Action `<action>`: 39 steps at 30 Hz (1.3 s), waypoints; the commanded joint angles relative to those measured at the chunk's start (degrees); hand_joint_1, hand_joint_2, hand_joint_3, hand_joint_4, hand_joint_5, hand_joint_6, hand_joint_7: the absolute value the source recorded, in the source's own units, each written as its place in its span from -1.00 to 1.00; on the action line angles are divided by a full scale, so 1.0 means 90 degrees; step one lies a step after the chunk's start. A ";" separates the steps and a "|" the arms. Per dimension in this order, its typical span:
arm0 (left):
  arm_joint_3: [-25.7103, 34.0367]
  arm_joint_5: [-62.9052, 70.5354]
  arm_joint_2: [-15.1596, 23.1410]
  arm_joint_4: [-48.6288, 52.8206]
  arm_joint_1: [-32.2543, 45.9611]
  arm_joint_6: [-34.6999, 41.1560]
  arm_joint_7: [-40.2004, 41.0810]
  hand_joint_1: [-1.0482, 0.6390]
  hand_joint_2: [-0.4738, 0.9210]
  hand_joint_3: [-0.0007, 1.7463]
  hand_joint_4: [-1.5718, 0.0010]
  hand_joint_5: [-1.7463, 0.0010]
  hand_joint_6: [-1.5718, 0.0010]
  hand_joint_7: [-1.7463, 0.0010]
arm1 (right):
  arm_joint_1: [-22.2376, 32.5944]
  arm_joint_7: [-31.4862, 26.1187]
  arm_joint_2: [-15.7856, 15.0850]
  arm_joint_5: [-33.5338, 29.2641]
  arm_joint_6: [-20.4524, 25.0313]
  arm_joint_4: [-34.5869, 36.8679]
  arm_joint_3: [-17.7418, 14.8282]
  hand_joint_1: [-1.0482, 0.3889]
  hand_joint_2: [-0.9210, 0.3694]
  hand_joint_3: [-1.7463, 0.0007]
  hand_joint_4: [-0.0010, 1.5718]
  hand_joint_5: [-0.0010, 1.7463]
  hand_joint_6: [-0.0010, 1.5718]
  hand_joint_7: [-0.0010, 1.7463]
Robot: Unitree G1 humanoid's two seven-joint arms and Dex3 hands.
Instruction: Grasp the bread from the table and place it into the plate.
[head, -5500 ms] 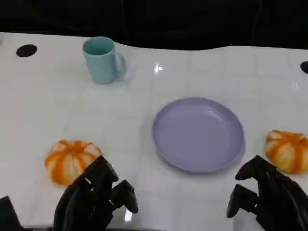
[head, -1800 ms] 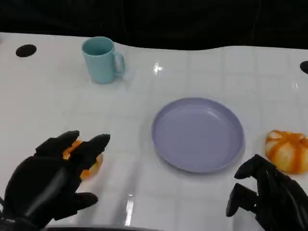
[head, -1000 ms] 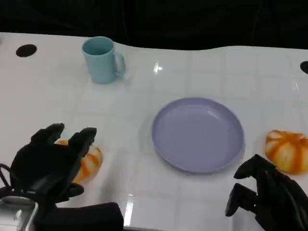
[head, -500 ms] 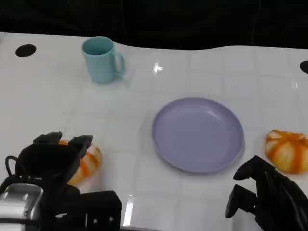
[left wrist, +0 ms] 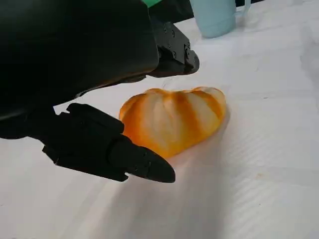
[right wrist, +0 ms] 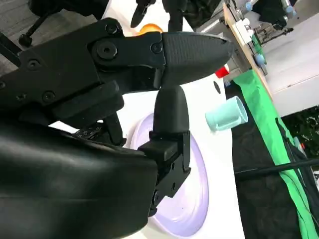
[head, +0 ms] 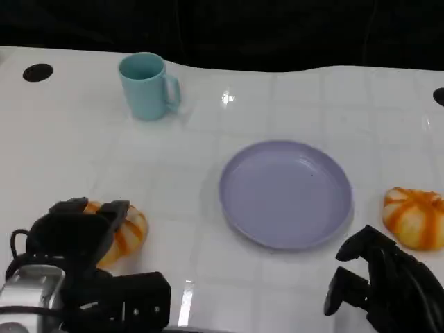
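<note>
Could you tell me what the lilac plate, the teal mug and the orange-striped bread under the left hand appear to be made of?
Round lilac plate: probably matte plastic, evenly coloured with only a soft sheen. Teal mug: smooth, faintly glossy, ceramic or plastic. Orange-and-cream striped bread: likely a soft foam or rubber replica, with painted stripes and a dull skin.

The head view looks down on the table [head: 83, 139], mug [head: 146, 85] at eleven o'clock. Both wrist views sit close behind their hands; all share the mug.

Bare table [head: 180, 201] lies between the left bread [head: 125, 232] and the plate [head: 285, 193]. The mug [head: 147, 86] stands well back. The second bread [head: 414, 217] sits just beside the plate's right rim.
</note>
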 commanded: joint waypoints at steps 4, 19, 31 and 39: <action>-0.0136 -0.0194 0.0044 0.0595 -0.0277 -0.0084 0.0743 -0.18 0.93 -1.00 0.88 0.99 0.79 0.99 | 0.0014 -0.0006 -0.0041 -0.0015 -0.0066 -0.0030 -0.0022 -0.31 -1.00 0.52 -0.10 1.00 -0.45 0.95; -0.0433 -0.0466 0.0036 0.1666 -0.0875 -0.0205 0.1303 -0.20 0.95 -1.00 0.89 1.00 0.81 1.00 | -0.0005 -0.0032 -0.0035 -0.0039 -0.0051 -0.0020 -0.0011 -0.31 -1.00 0.53 -0.11 1.00 -0.46 0.95; -0.0806 -0.0594 -0.0113 0.2891 -0.1587 -0.0194 0.1680 -0.24 0.95 -1.00 0.94 1.00 0.85 1.00 | -0.0012 -0.0092 -0.0016 -0.0024 -0.0040 -0.0021 0.0002 -0.30 -1.00 0.53 -0.09 1.00 -0.44 0.95; -0.0955 -0.1090 -0.0064 0.3625 -0.2024 -0.0695 0.1312 -0.22 0.99 -0.99 0.85 0.96 0.82 0.98 | -0.0026 -0.0047 -0.0048 -0.0041 -0.0085 0.0021 0.0001 -0.30 -1.00 0.52 -0.09 1.00 -0.44 0.95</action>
